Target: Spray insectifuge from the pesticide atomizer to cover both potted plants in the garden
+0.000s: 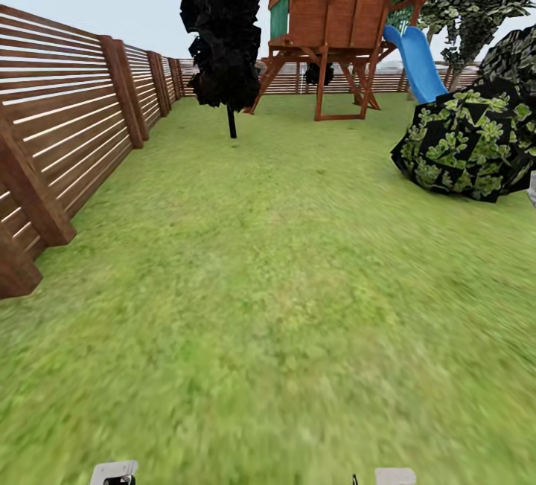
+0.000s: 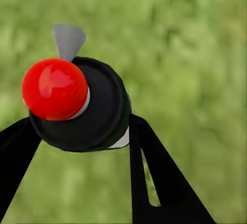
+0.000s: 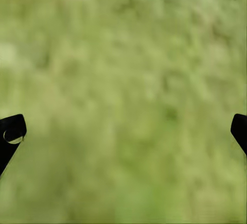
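Gripping pesticide atomizer (image 2: 77,105), left claw (image 2: 82,147); right claw (image 3: 123,131) spread

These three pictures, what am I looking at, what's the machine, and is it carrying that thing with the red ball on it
This is a simulated wheeled robot with two arms, standing in a garden. The large picture comes from a camera on its head, looking forward and down: a green lawn, a brown slatted fence on the left, a wooden play tower with a blue slide, a dark tree and a leafy bush. The two smaller pictures come from cameras near each arm's pincer. In the left wrist view, the left pincer is closed around the pesticide atomizer, seen end-on: a black round body with a red top and a grey nozzle. So yes, it is carrying it. In the right wrist view, the right pincer is spread wide and holds nothing, with blurred grass beyond.
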Controlling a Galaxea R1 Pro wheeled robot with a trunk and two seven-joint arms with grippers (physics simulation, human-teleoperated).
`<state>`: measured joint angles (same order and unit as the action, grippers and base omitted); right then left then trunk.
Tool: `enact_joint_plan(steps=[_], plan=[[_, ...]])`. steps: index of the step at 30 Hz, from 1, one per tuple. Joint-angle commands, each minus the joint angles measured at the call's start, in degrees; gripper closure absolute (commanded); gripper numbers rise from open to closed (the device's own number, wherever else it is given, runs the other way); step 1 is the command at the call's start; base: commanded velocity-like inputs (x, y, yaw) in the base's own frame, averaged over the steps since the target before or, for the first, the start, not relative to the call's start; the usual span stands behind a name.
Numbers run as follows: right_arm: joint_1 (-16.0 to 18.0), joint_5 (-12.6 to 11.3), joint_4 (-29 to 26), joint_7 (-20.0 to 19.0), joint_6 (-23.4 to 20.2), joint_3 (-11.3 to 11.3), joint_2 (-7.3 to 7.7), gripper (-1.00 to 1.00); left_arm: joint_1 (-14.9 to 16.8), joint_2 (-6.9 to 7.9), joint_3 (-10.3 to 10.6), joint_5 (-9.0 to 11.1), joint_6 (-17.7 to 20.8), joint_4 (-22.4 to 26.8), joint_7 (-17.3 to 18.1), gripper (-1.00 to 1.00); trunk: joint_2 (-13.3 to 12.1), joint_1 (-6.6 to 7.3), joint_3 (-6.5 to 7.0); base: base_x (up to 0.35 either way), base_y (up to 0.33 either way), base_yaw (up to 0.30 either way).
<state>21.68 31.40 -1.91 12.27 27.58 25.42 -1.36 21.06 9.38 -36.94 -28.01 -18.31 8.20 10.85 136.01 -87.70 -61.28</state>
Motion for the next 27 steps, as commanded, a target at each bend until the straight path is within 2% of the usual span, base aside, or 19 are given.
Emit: enact_joint_plan(steps=[1,27], plan=[[0.03,0.73,0.05,0.31,0.1,0.28,0.11,-1.0,0.04,-0.03,-0.46,-0.32,-0.15,-0.02,0.32,1.0,0.02,-0.02,-0.05,0.338,0.0,0.0],[0.03,0.55,0.05,0.65,0.01,0.35,0.58,-1.0,0.04,-0.07,-0.5,-0.2,-0.15,-0.05,0.31,1.0,0.02,-0.02,-0.05,0.338,0.0,0.0]])
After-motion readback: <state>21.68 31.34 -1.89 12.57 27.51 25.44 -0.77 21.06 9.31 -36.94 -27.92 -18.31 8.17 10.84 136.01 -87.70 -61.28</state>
